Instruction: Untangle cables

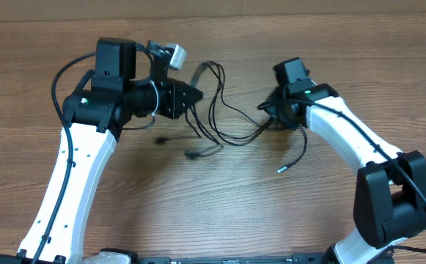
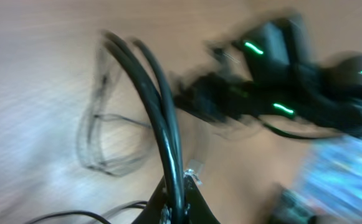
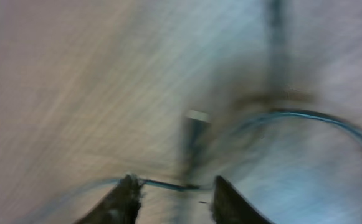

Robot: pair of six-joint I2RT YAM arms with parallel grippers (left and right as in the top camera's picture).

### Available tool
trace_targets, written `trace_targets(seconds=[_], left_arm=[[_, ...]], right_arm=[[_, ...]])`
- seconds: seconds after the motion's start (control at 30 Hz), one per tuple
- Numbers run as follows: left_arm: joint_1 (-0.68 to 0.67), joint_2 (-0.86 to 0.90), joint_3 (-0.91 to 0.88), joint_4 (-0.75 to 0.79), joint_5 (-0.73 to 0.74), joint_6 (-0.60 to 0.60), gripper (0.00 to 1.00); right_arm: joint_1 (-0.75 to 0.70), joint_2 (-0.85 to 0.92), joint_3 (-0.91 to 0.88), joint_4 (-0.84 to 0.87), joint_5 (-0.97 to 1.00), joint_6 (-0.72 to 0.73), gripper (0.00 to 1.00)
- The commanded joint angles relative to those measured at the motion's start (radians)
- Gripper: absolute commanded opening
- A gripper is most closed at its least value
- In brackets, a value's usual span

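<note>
Left jaws clamped on cables (image 2: 159, 106), we note | left arm (image 1: 73, 169) stretched over table (image 1: 198, 220), wrist turned inward | right jaws parted, cable strand between | right arm (image 1: 352, 139) bent inward

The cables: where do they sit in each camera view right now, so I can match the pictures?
Overhead: the cables loop across the middle of the table.
Left wrist: centre, black strands rising from the left gripper, which pinches them.
Right wrist: blurred; one thin strand low, crossing the open right gripper.
Shared landmark: the table's wood grain.
</note>
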Motion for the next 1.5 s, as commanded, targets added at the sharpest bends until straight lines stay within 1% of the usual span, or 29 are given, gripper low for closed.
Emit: trace_targets(seconds=[0.0,0.1,0.23,0.3,0.37,0.43,0.47,0.53,0.63,0.77,0.9,1.07,1.2,1.3,1.47], left_arm=[[0.000,0.003,0.017,0.090,-0.298,0.027,0.04],[-0.002,0.023,0.017,0.303,-0.342,0.027,0.04],[-0.009,0.079,0.017,0.672,-0.349,0.026,0.04],[-0.016,0.111,0.017,0.768,-0.350,-0.015,0.04],[-0.030,0.143,0.017,0.777,-0.344,-0.078,0.04],[-0.057,0.183,0.017,0.711,-0.330,-0.090,0.04],[-0.077,0.211,0.017,0.663,-0.330,-0.087,0.04],[-0.125,0.283,0.017,0.571,-0.330,-0.035,0.04],[-0.183,0.369,0.017,0.475,-0.336,0.035,0.04],[-0.243,0.429,0.017,0.346,-0.428,0.045,0.04],[-0.274,0.431,0.017,0.225,-0.522,0.045,0.04],[-0.286,0.431,0.017,0.080,-0.500,0.058,0.04],[-0.298,0.431,0.017,-0.040,-0.503,0.173,0.04],[-0.313,0.431,0.017,-0.121,-0.524,0.237,0.04],[-0.341,0.431,0.017,-0.234,-0.554,0.253,0.04]], right_arm=[[-0.021,0.005,0.008,-0.075,-0.010,-0.009,0.41],[-0.034,0.005,0.008,-0.145,-0.010,-0.011,0.41],[-0.035,0.005,0.008,-0.174,-0.011,-0.011,0.41],[-0.035,0.005,0.008,-0.184,-0.013,-0.011,0.41],[-0.035,0.005,0.008,-0.198,-0.013,-0.012,0.41],[-0.035,0.005,0.008,-0.209,-0.013,-0.012,0.40],[-0.035,0.005,0.008,-0.217,-0.013,-0.012,0.36],[-0.037,0.005,0.008,-0.227,-0.013,-0.012,0.29],[-0.046,0.005,0.008,-0.228,-0.013,-0.012,0.27],[-0.059,0.005,0.008,-0.231,-0.029,-0.013,0.28],[-0.069,0.005,0.008,-0.231,-0.039,-0.035,0.29],[-0.084,0.005,0.008,-0.230,-0.039,-0.035,0.31],[-0.110,0.005,0.008,-0.232,-0.040,-0.035,0.33],[-0.134,0.005,0.008,-0.242,-0.040,-0.035,0.34],[-0.166,0.005,0.008,-0.260,-0.052,-0.060,0.34]])
